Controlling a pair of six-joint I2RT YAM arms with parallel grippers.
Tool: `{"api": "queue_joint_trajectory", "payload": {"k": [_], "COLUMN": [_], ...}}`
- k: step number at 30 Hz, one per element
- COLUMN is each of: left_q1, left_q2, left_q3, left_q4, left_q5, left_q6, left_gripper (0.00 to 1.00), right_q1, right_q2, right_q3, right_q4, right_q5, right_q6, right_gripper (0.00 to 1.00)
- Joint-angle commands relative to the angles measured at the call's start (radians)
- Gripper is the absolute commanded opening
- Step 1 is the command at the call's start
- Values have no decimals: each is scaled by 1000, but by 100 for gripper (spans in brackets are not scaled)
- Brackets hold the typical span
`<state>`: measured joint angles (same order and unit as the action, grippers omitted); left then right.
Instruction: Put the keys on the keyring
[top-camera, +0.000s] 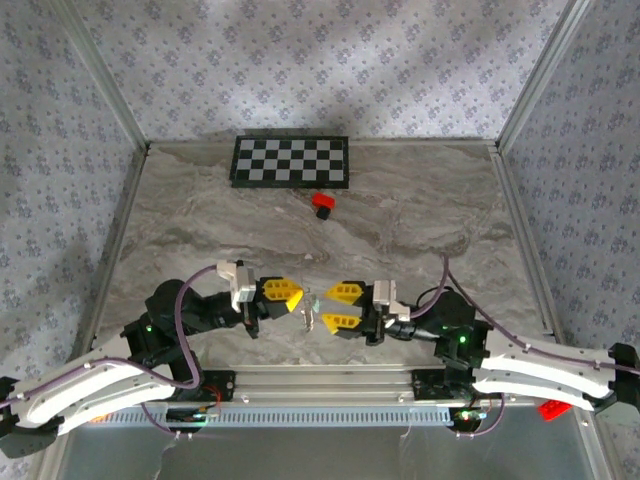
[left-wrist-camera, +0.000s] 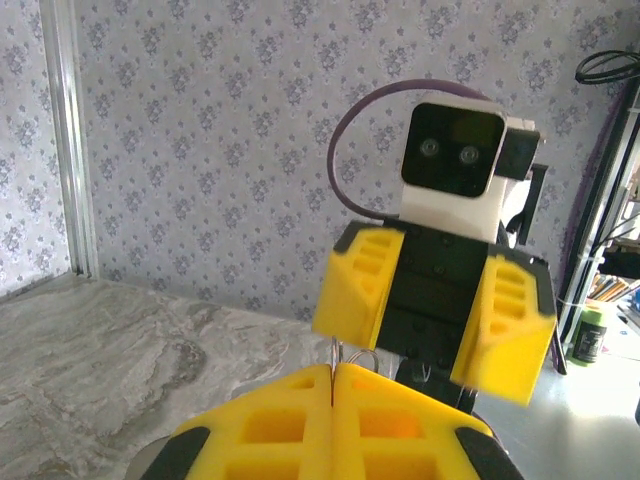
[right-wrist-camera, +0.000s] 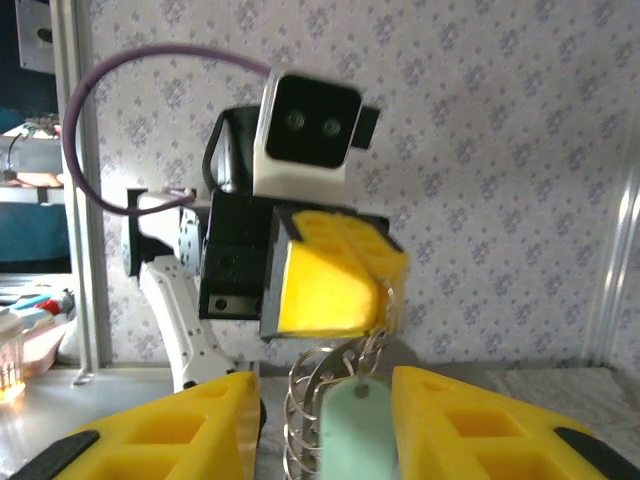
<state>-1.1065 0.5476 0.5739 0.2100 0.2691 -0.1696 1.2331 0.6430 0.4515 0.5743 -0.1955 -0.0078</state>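
Item 1, left gripper (left-wrist-camera: 332, 392): yellow jaws pressed flat together, pinching the keyring (right-wrist-camera: 306, 398); its coiled silver loop hangs below them; in the left wrist view a thin wire rises from the jaw seam.

Item 2, right gripper (right-wrist-camera: 325, 400): jaws partly apart, gripping nothing, one finger on either side of the keys (right-wrist-camera: 355, 438); a single mint-green head with a small hole near its top hangs just beside the coil; cannot tell whether a finger touches it, nor whether it is threaded on the loop.

Item 3, table (top-camera: 200, 225): grey-veined marble-look top; the two grippers meet tip to tip above its near edge; red block (top-camera: 322, 203) farther back, well apart from them; checkerboard (top-camera: 290, 162) at the far edge, just behind the block.

Item 4, enclosure: floral-patterned walls (top-camera: 300, 60); metal corner posts.

View notes: top view gives block and board; right wrist view gives the key head large; left wrist view gives a green bottle (left-wrist-camera: 590, 333) beyond the right arm.
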Motion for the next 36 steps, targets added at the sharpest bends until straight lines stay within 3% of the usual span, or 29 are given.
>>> {"api": "queue_joint_trajectory", "payload": {"k": [1, 6, 9, 18, 36], "left_q1": [0, 0, 1, 0, 1], "left_q2": [-19, -20, -8, 14, 15], "left_q3": [-9, -17, -18, 9, 30], "left_q4": [75, 46, 58, 14, -26], "left_q5": [22, 26, 61, 102, 107], "left_q6": [7, 51, 51, 58, 64], "left_gripper": [0, 0, 0, 0, 0], "right_q1": [2, -1, -2, -7, -10], "right_q2": [-70, -100, -100, -56, -2], "right_q3": [19, 113, 154, 196, 157], "right_q4": [-81, -343, -462, -565, -394], "right_q5": [64, 111, 144, 134, 80], "right_q6": [48, 92, 117, 128, 120], "right_gripper": [44, 49, 43, 37, 29]}}
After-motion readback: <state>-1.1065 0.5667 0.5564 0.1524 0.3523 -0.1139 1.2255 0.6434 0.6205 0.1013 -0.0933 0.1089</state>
